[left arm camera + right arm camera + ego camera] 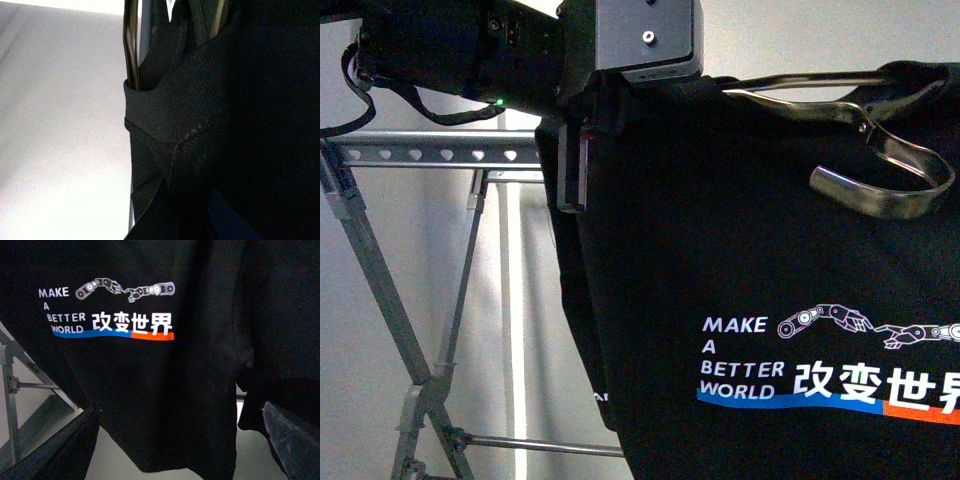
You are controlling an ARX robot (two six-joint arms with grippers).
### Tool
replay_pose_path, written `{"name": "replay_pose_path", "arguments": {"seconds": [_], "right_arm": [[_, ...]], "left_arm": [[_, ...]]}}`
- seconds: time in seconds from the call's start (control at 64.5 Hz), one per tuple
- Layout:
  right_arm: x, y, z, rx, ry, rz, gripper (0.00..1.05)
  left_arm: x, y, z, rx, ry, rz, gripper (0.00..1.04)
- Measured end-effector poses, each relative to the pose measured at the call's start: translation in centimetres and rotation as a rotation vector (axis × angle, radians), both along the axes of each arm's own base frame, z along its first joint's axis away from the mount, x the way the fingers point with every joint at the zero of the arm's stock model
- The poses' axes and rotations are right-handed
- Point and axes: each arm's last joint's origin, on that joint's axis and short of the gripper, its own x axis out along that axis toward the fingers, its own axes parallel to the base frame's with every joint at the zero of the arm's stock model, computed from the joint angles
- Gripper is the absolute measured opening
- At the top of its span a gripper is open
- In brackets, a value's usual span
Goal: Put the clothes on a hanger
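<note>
The clothes [740, 300], a black T-shirt printed "MAKE A BETTER WORLD", hang in the air and fill the right of the front view. My left gripper [582, 150] is shut on the cloth at its upper left edge, just in front of the hanger's top rail. The left wrist view shows the ribbed black collar [190, 100] bunched at my left gripper [185, 220], whose jaws are dark. The hanger [430, 155], a grey rack with round holes in its rail, stands behind at left. My right gripper [175, 450] is open, low before the clothes [150, 370], fingers [295, 440] wide apart.
A shiny curved metal bar [880, 190] sticks out of the shirt's top at the right. Thin metal rods [131, 50] run beside the collar. The rack's crossed legs [390, 300] and lower bar [540, 443] show at left, with a pale wall behind.
</note>
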Motion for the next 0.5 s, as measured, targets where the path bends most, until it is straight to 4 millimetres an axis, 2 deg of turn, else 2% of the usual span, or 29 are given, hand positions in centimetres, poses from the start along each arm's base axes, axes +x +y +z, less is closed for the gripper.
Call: {"name": "replay_pose_path", "arguments": {"seconds": [0.279,0.372,0.419,0.496], "right_arm": [[0.0,0.0,0.0,0.004,0.000,0.008,0.97],[0.5,-0.4,0.6,0.108,-0.007,0.179,0.97],[1.1,-1.5,2.4,0.173,-0.023,0.264,0.97],[3.4,-4.8,7.8,0.204,-0.045,0.325,0.97]], "left_arm": [[0.0,0.0,-0.1,0.000,0.001,0.000,0.04],[0.0,0.0,-0.1,0.000,0.001,0.002,0.04],[0.0,0.1,-0.1,0.001,0.001,0.006,0.04],[0.0,0.0,-0.1,0.001,0.002,0.002,0.04]]}}
